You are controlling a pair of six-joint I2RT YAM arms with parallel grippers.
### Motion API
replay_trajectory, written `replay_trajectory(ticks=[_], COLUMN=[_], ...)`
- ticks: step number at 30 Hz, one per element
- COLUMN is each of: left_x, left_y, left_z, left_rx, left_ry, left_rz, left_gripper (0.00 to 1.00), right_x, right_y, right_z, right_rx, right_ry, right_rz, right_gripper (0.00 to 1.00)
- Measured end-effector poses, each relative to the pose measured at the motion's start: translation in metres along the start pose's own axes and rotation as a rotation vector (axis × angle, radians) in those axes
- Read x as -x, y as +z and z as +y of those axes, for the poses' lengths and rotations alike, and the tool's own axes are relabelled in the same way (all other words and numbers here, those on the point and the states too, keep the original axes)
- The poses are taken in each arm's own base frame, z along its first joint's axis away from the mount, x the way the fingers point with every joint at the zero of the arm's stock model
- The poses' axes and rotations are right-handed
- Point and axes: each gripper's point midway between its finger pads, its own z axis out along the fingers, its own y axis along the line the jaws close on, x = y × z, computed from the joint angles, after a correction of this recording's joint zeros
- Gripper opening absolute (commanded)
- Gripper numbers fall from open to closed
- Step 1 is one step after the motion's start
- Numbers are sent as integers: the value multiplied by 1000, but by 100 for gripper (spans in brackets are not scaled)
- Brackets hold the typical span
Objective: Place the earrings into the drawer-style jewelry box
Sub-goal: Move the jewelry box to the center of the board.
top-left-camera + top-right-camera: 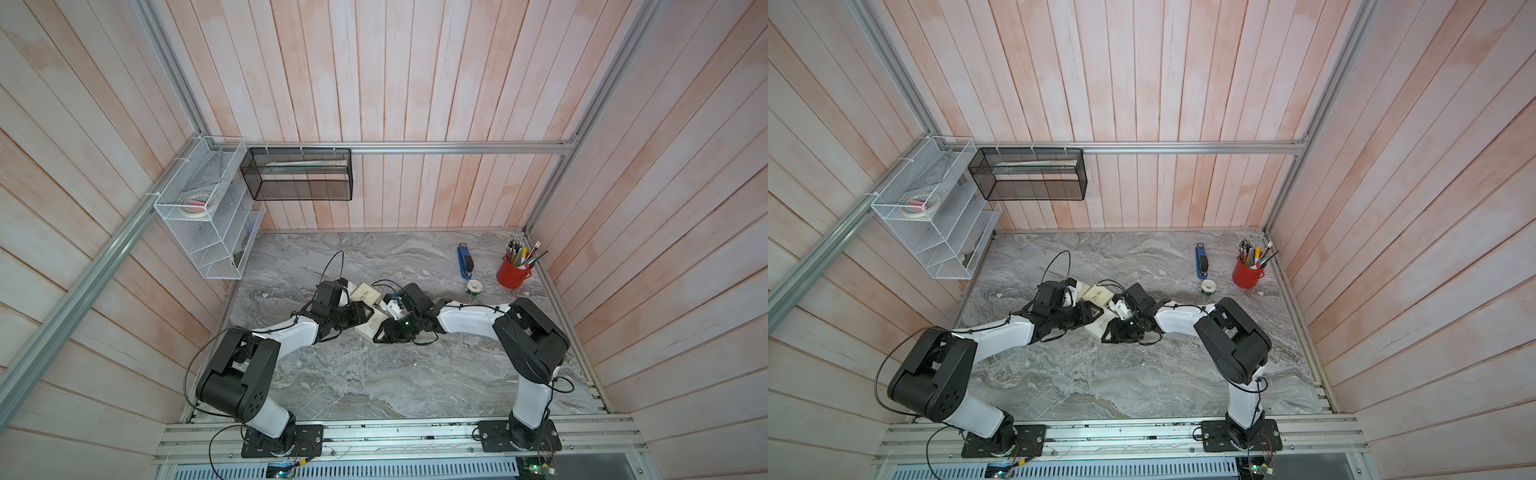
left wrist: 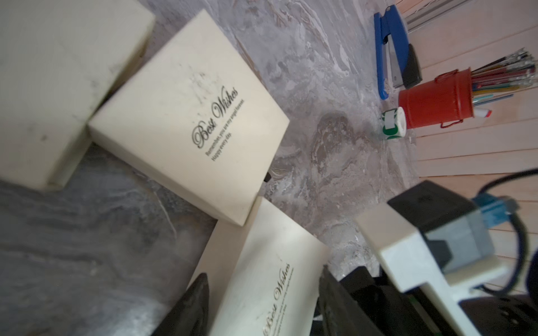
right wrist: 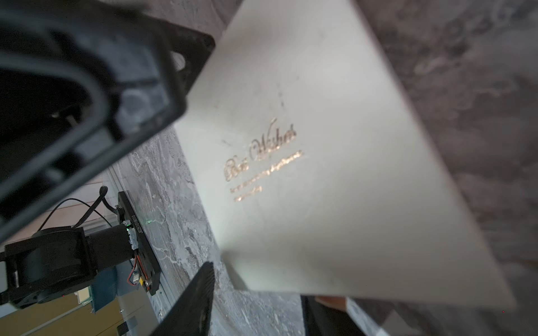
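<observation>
well, the grey veined marble table (image 1: 374, 386) carries 3 flat cream card boxes in a bent chain. the nearest, the jewelry box (image 2: 253, 238), lies lid up between the fingers of the left gripper (image 2: 263, 273), its long axis and "best wishes" script running straight out from them, its far corner touching the middle box (image 2: 180, 116); the third box (image 2: 52, 72) sits past that. the dark left fingers stand apart astride its long sides; whether they press it i cannot tell. the fingers of the right gripper (image 3: 257, 280) are spread around a near corner of the same box, 1 ribbed finger just clear of its edge with marble showing between. the earrings are too small to pick out.
</observation>
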Motion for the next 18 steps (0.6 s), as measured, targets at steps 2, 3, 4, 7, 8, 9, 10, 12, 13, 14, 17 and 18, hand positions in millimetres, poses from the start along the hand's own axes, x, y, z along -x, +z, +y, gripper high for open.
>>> replay_trajectory(ticks=[2, 3, 4, 7, 8, 9, 10, 12, 13, 14, 17, 18], left_x=[0, 0, 0, 2, 3, 3, 4, 4, 3, 3, -1, -2], left_y=[-2, -3, -3, 0, 1, 3, 4, 7, 9, 11, 15, 16], left_z=[8, 12, 15, 16, 16, 15, 16, 17, 19, 20, 25, 25], left_rx=[24, 35, 44, 50, 50, 48, 49, 52, 56, 59, 69, 67], left_ry=[5, 5, 5, 18, 25, 29, 33, 40, 42, 43, 42, 42], left_rz=[4, 8, 12, 25, 26, 28, 30, 37, 43, 48, 68, 73], left_gripper=[77, 77, 77, 74, 73, 71, 70, 66, 65, 64, 60, 60], right_x=[2, 3, 4, 6, 7, 8, 9, 10, 9, 8, 6, 5], right_y=[-2, -3, -4, -13, -16, -18, -20, -20, -20, -20, -16, -15], right_z=[-3, -4, -6, -12, -13, -14, -15, -18, -19, -21, -26, -29], right_rx=[-23, -39, -54, -108, -124, -137, -147, -162, -170, -175, -188, -197], right_ry=[-15, -23, -29, -61, -71, -81, -91, -105, -107, -111, -115, -112], right_rz=[-14, -22, -29, -61, -70, -78, -84, -89, -85, -82, -69, -63], right_gripper=[54, 54, 53, 48, 46, 44, 43, 40, 39, 38, 36, 36])
